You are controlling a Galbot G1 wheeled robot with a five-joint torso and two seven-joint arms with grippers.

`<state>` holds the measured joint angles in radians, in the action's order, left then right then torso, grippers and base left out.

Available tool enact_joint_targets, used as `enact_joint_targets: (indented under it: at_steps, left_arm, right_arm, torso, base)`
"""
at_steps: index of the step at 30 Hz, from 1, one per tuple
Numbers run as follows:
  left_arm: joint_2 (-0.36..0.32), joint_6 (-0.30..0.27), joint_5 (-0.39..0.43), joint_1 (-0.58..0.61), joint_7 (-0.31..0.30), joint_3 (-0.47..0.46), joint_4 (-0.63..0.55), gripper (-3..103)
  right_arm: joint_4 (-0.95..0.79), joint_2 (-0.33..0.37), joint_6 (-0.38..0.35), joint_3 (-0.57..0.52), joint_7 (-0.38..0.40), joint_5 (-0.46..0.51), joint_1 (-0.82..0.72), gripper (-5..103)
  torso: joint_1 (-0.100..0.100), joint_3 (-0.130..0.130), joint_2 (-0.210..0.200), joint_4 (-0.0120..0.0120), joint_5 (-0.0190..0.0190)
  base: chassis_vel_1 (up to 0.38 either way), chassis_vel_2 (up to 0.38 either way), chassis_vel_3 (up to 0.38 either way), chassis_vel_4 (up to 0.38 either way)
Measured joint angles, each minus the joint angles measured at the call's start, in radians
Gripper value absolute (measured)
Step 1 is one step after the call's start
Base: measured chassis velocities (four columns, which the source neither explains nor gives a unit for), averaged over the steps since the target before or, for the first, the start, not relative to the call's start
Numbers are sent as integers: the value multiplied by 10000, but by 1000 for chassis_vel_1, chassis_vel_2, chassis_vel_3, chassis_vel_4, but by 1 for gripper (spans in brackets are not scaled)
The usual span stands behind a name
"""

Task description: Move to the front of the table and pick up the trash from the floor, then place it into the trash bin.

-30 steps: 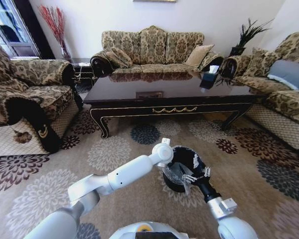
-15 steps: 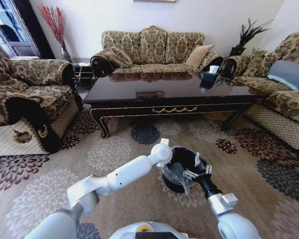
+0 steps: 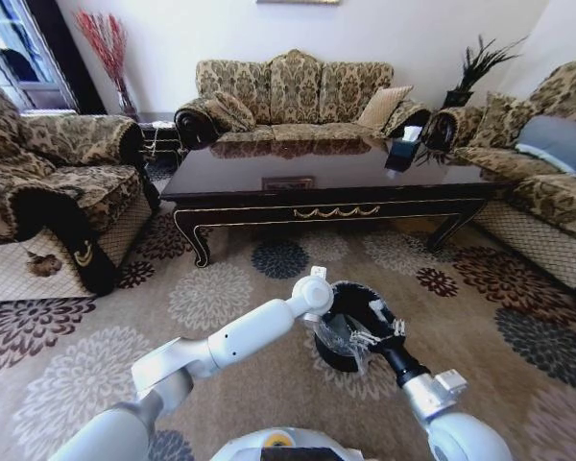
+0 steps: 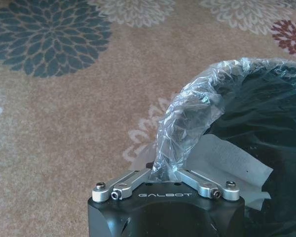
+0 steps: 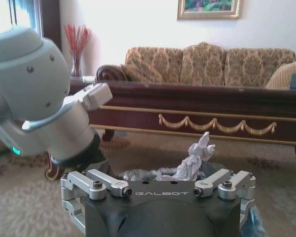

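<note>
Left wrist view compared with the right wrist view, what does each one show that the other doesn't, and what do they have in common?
Left wrist view: the left gripper pinching the clear liner at the trash bin rim, white paper inside the bin, and a navy flower medallion. Right wrist view: the right gripper with a crumpled white piece just above it, the left arm's wrist, the table and a sofa. Shared: the liner's crinkled plastic and the carpeted floor.
</note>
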<state>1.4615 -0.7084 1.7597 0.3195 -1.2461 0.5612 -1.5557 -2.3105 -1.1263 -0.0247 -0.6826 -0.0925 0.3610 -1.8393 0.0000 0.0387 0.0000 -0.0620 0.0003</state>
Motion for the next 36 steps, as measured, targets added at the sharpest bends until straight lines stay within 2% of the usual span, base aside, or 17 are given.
enact_joint_targets:
  at_steps: [2, 3, 5, 6, 8, 9, 11, 13, 14, 16, 17, 18, 21, 22, 25, 30, 36]
  left_arm:
    - [-13, 1, 9, 44, 3, -37, -31, 0]
    - [-29, 3, 9, 67, 2, -57, -55, 0]
    - [-56, 10, 0, 89, -4, -58, -61, 0]
    - [-61, 11, 3, 110, -3, -75, -67, 0]
    - [-68, 12, 8, 123, -2, -85, -80, 0]
    - [-83, 14, -1, 124, -11, -87, -88, 0]
    - [-70, 14, 33, 124, -6, -104, -97, 0]
    - [-68, 17, 36, 118, -9, -108, -95, 0]
    - [-70, 20, 36, 120, -9, -109, -96, 0]
    - [-65, 20, 52, 130, -11, -128, -100, 0]
    - [-66, 21, 44, 133, -23, -128, -101, 0]
    - [-55, 22, 55, 148, -22, -144, -108, 0]
    - [-59, 28, 57, 157, -34, -150, -130, 0]
    - [-80, 34, 50, 173, -45, -161, -158, 0]
    - [-126, 35, 64, 185, -35, -171, -216, 0]
    - [-443, 27, 8, 197, -23, -225, -284, 0]
    - [-1450, -82, 6, 221, 73, -751, -385, 0]
  right_arm:
    - [28, 16, 383, -90, -144, -279, 34, 100]
    - [-306, 38, -216, 23, 23, 1136, -142, 100]
    - [-348, -28, -174, -1, 28, 793, -126, 100]
    - [-151, -37, 310, -43, -248, 245, -14, 100]
    - [-215, -74, -170, 115, -101, 888, -78, 100]
    - [-200, -172, -52, 110, -104, 510, -62, 100]
    - [-81, -174, 299, 65, -263, 275, 47, 100]
    - [-214, -183, -280, 133, 13, 859, 9, 100]
    - [-64, -195, 171, 50, -161, 149, 116, 100]
    - [-146, -134, -233, 102, -91, 973, 61, 100]
    - [-169, -199, -250, 49, 93, 618, 70, 100]
    - [110, -176, 401, -73, -119, -230, 223, 100]
    - [56, -169, -278, -1, 72, 553, 111, 100]
    - [130, -224, 159, -76, -87, -46, 138, 100]
    - [232, -272, 281, -52, -28, 105, 133, 100]
    - [452, -413, 773, -289, 275, 616, 383, 100]
    - [1172, -174, 1080, -726, 795, 1071, 920, 100]
  torso:
    - [0, 0, 0, 3, -3]
    - [0, 0, -1, 1, 0]
    - [0, 0, 0, -5, -9]
    - [0, -1, 0, -2, -8]
    - [0, 0, 0, 7, 2]
    - [0, 1, -1, -4, -4]
    - [0, -1, 0, 7, -3]
    - [0, 0, 0, -2, -1]
    - [0, 0, 0, -2, -6]
    - [0, -1, 0, 7, 1]
    - [0, 0, 0, -3, -6]
    - [0, -1, 0, -1, -6]
    - [0, 0, 0, 0, 4]
    - [0, 1, 0, -1, -6]
    - [0, 0, 0, -3, 0]
    - [0, 0, 0, -1, -4]
    - [0, 0, 0, 3, -4]
  base:
    - [0, 0, 0, 0]
    - [0, 0, 0, 0]
    - [0, 0, 0, 0]
    - [0, 0, 0, 0]
    - [0, 0, 0, 0]
    - [0, 0, 0, 0]
    - [0, 0, 0, 0]
    - [0, 0, 0, 0]
    - [0, 0, 0, 0]
    - [0, 0, 0, 0]
    - [0, 0, 0, 0]
    - [0, 0, 0, 0]
    - [0, 0, 0, 0]
    - [0, 0, 0, 0]
    - [0, 0, 0, 0]
    - [0, 0, 0, 0]
    - [0, 0, 0, 0]
